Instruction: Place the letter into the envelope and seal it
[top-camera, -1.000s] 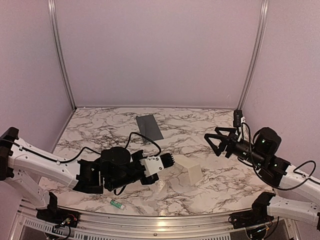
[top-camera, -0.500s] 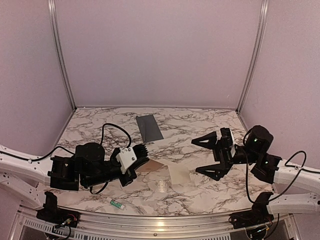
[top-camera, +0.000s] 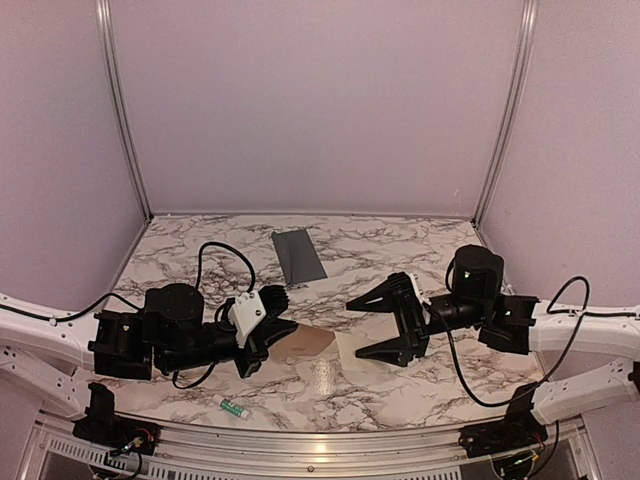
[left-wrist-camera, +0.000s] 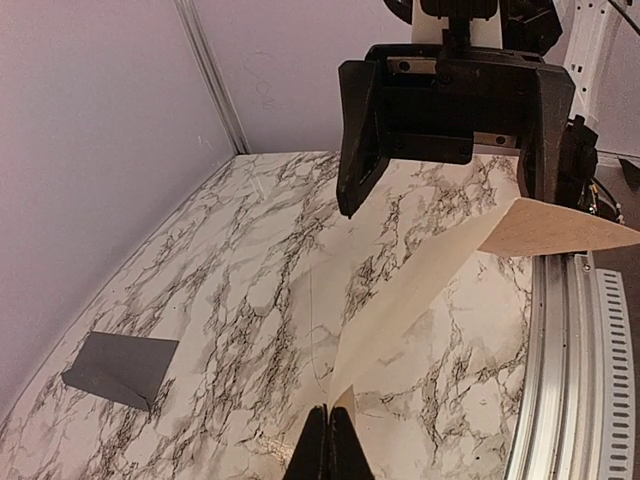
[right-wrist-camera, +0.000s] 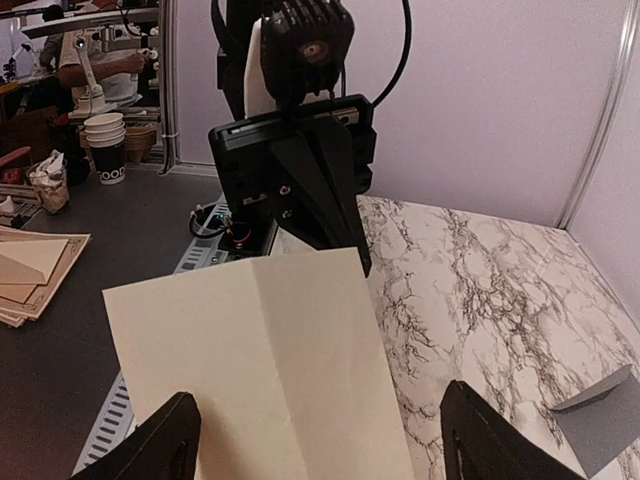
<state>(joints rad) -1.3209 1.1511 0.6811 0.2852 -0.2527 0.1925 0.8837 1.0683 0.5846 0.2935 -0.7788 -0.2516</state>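
Cream letter (top-camera: 350, 350) pinched by left end effector (left-wrist-camera: 327, 445); right end effector (top-camera: 355, 328) gapes wide.

place: robotics lab, likely | cues: aluminium-framed booth (top-camera: 122, 110), marble tabletop (top-camera: 400, 240), paper cups (right-wrist-camera: 105, 140) in blurry background

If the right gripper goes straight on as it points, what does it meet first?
Probably the letter, whose free end lies between the right gripper's open jaws; the left gripper holds the far end.
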